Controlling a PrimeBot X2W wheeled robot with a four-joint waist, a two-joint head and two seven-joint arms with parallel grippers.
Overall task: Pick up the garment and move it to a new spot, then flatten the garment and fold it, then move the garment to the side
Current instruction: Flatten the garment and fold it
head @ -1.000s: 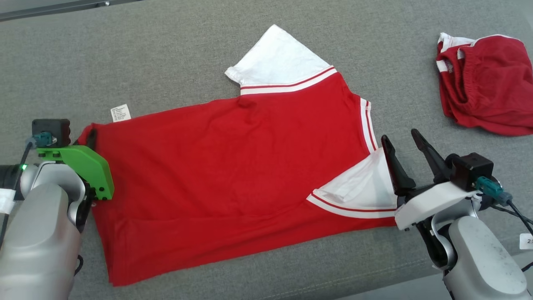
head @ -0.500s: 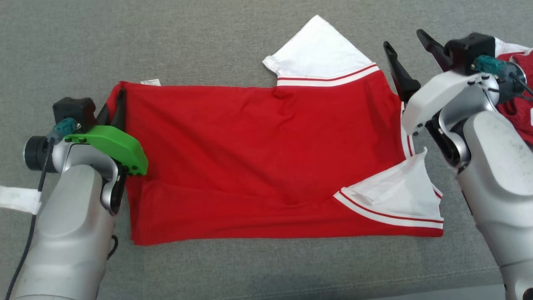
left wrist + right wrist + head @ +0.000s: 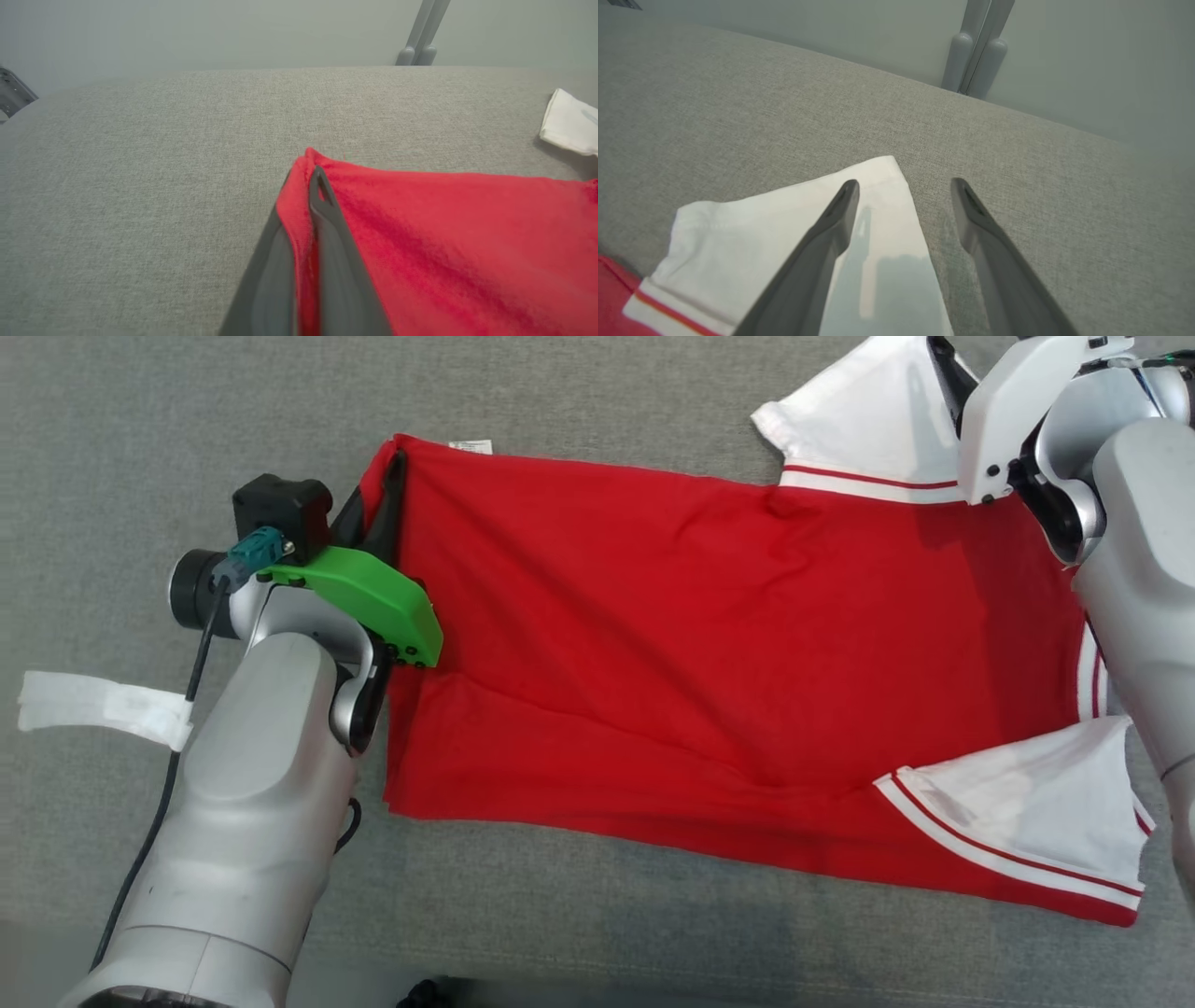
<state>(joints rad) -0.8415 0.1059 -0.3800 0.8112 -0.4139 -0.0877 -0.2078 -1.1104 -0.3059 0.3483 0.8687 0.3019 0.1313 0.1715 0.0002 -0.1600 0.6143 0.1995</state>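
Head view: right gripper [image 3: 905,186] moved above far sleeve [image 3: 868,420] of garment [image 3: 700,644].

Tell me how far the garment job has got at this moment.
Done: the red shirt lies spread, mostly flat, on the grey cushion. In hand: left hand shut on its hem corner, right hand open over the far white sleeve. To do: folding it, both sleeves stick out, then moving it aside.

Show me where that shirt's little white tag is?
In the head view, the white tag pokes out from the red shirt's far edge, beside the left pincer.
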